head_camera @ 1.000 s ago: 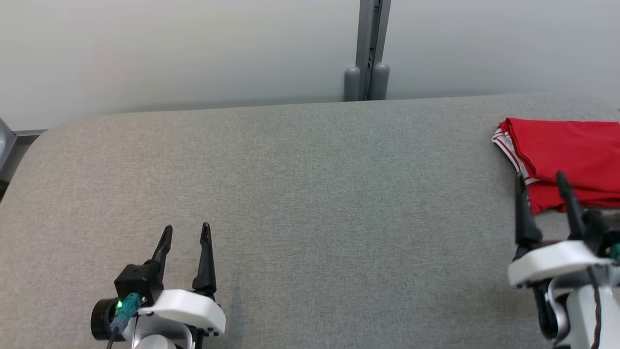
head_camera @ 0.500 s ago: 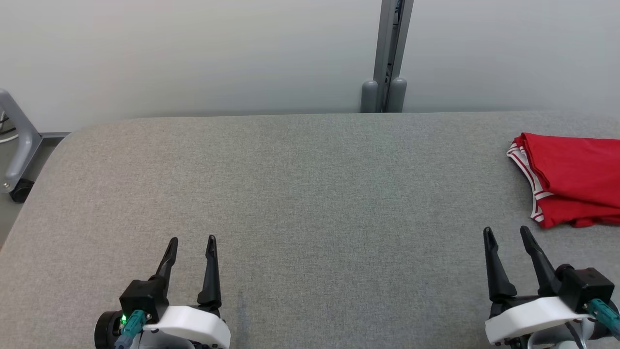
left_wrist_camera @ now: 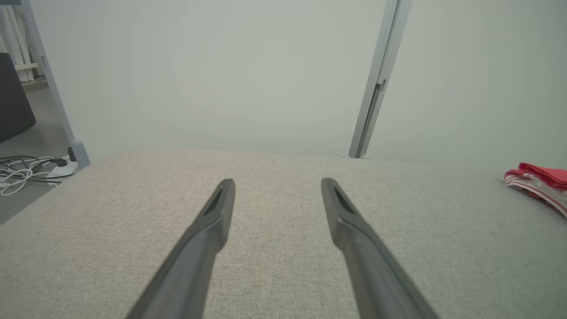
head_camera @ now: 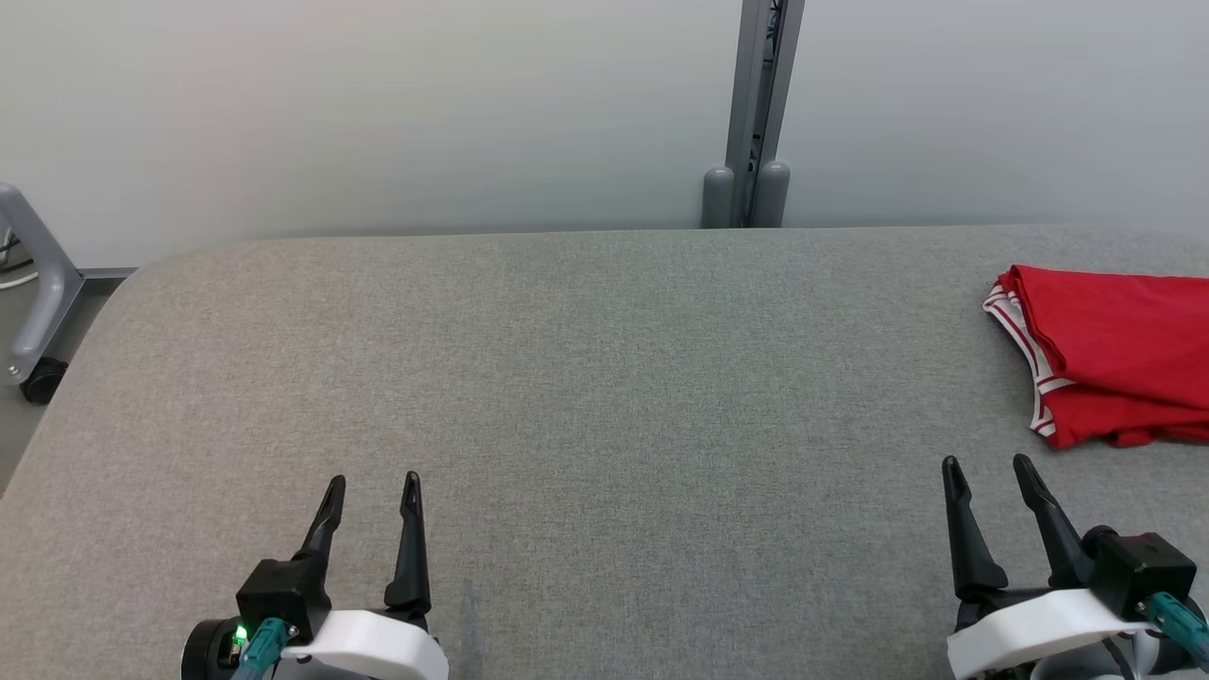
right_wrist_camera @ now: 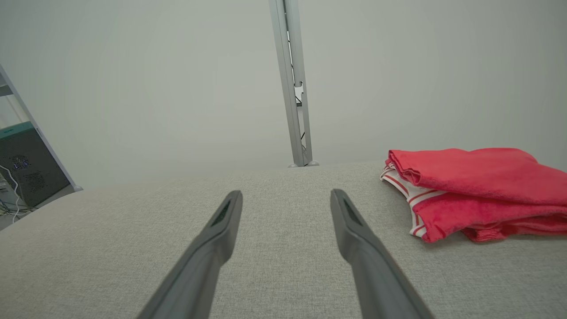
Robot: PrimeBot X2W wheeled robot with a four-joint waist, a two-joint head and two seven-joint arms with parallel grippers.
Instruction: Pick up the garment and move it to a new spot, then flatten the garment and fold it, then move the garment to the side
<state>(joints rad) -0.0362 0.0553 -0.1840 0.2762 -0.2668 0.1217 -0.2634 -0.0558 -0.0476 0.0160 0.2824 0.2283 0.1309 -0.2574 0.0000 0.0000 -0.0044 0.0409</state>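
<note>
The garment (head_camera: 1115, 349) is red with a white striped trim, folded into a compact stack at the far right of the grey fabric table (head_camera: 604, 378). It also shows in the right wrist view as the garment (right_wrist_camera: 474, 190) and, at the edge of the left wrist view, as the garment (left_wrist_camera: 538, 179). My right gripper (head_camera: 987, 467) stands open near the front edge, a short way in front of and left of the garment, touching nothing. My left gripper (head_camera: 371, 484) is open at the front left, far from it. Both pairs of fingers are empty.
A grey metal post (head_camera: 753, 113) stands against the pale wall behind the table. A curved grey frame with a caster (head_camera: 33, 312) sits off the table's left end. Cables (left_wrist_camera: 26, 170) lie on the floor to the left.
The head camera has shifted, so the whole scene moved. My right gripper drew back from the garment's near edge towards the front of the table. The garment stays folded where it lies.
</note>
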